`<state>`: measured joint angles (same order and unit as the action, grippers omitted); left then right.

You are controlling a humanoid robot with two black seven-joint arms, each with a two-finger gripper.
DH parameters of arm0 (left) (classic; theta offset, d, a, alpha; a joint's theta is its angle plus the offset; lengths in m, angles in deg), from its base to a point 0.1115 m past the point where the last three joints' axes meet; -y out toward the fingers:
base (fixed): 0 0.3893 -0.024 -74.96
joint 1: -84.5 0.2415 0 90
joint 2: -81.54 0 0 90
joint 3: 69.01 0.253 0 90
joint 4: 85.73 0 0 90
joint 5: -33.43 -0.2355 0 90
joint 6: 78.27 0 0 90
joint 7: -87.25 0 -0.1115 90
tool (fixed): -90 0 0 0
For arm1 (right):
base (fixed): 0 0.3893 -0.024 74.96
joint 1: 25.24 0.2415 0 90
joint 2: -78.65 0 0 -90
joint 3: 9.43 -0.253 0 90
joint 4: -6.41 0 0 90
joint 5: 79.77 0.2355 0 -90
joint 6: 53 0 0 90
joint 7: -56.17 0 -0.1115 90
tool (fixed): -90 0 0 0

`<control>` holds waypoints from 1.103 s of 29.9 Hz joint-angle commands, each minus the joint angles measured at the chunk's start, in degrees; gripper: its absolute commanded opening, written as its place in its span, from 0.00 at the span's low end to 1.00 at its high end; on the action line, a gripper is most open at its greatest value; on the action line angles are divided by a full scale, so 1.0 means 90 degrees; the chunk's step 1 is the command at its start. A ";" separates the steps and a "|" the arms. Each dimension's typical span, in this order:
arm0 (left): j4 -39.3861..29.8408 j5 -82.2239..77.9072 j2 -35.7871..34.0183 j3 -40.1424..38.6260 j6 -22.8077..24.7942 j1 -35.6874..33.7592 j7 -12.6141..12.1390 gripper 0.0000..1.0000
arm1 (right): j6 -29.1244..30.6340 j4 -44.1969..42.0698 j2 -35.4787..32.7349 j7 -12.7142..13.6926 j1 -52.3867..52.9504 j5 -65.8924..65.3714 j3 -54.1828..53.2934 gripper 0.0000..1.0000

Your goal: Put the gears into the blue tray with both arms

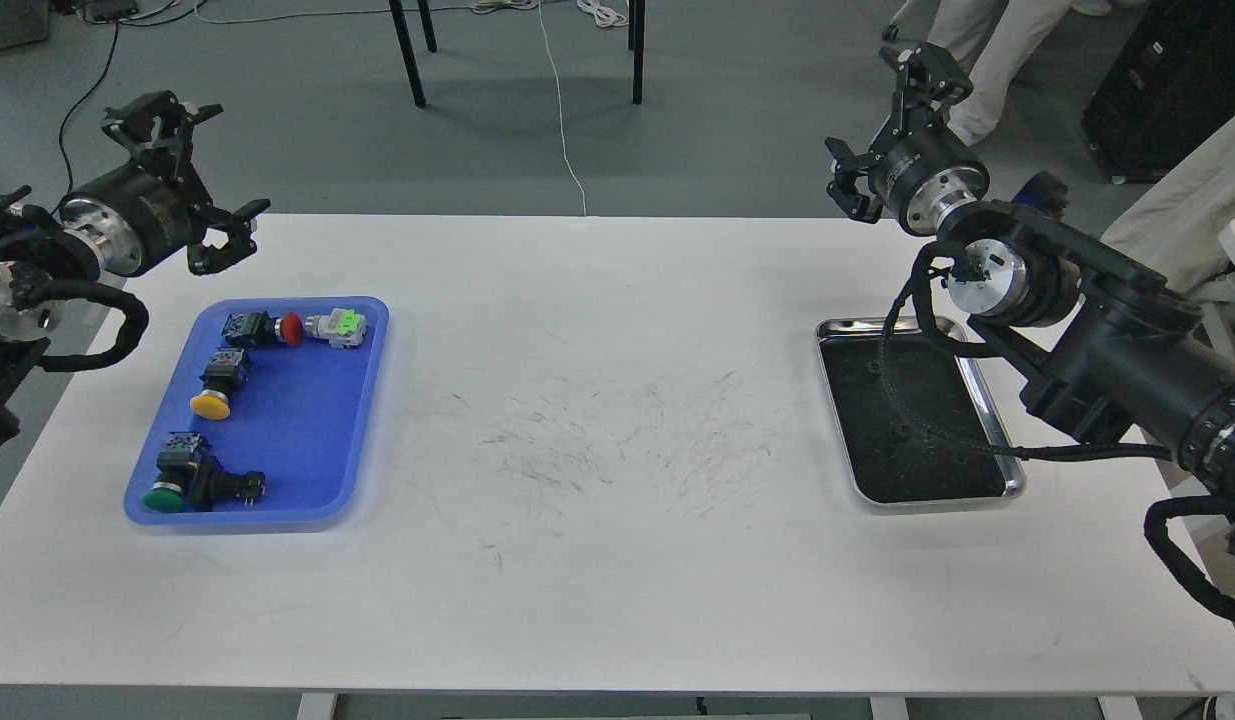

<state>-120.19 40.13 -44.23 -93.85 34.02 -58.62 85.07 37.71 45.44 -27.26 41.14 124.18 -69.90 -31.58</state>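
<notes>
The blue tray (pixel 317 440) lies at the table's left, holding several push-button switches with red, yellow and green caps. Two tiny black gears, one (pixel 874 369) farther and one (pixel 902 433) nearer, rest on the dark inside of the steel tray (pixel 987 410) at the right, hard to make out against it. My left gripper (pixel 212 160) hovers open and empty above the table's back left corner, just behind the blue tray. Raised over the back edge behind the steel tray, my right gripper (pixel 882 125) is also open and holds nothing.
My right forearm and its cable (pixel 937 430) cross over the steel tray. The white table (pixel 617 420) has scuff marks in the middle. Chair legs (pixel 409 50), floor cables and a standing person (pixel 997 50) are beyond the far edge.
</notes>
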 commanded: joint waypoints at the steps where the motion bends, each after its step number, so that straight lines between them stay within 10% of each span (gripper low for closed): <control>1: 0.0002 0.0007 0.0000 -0.0003 0.0013 0.0014 0.0008 0.99 | 0.0000 0.0000 0.0000 0.0001 0.0000 -0.0003 0.0000 0.99; 33: 0.0119 0.0007 0.0117 -0.0140 -0.0045 0.0004 -0.0061 0.99 | -0.0020 0.0048 -0.0321 0.0088 0.0039 -0.0003 0.0088 0.99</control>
<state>-119.20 40.26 -43.26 -95.21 33.61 -58.49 84.53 37.52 45.57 -28.91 41.59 124.21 -69.93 -31.05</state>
